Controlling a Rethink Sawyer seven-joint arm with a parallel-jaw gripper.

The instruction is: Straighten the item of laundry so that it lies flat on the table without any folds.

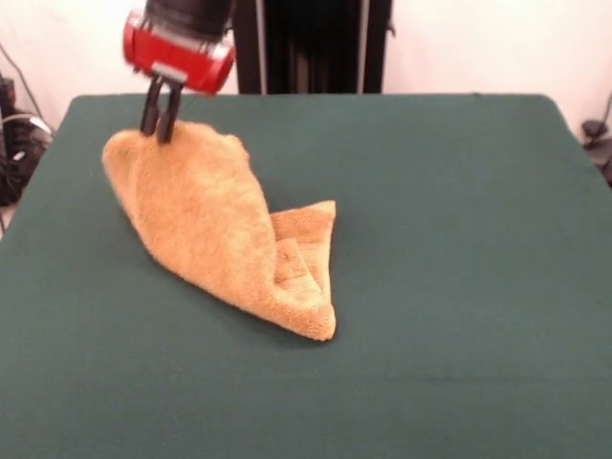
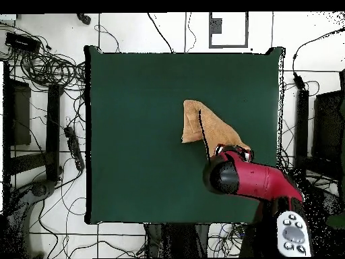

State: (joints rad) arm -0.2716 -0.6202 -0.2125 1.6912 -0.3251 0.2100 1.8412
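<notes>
Front view shows the gripper (image 1: 160,122) with its two dark fingers (image 1: 150,107) drawn close together, pinching the top edge of the towel (image 1: 215,234) at about 11 o'clock on the table (image 1: 459,287). The cloth rises to a peak at that pinch, so the fingers appear closed on a corner or hem and holding it off the surface. From the peak the orange-tan terry fabric drapes down and outward toward 5 o'clock, ending in a folded point that rests on the green cloth. A second layer, with a flat woven band showing, juts out from under the main drape at roughly 3 o'clock of the heap, so the towel is doubled over itself, not flat.

Above the fingers sits the red wrist housing, and the black arm climbs out of the picture at 12 o'clock.

Overhead, the red and black arm (image 2: 253,179) covers the grip itself; the towel (image 2: 202,125) spreads from under it toward 11 o'clock, a dark crease running along its length. The lifted hold looks meant to let the fabric hang and be dragged open; the task seems only partly done, with folds left to spread.
</notes>
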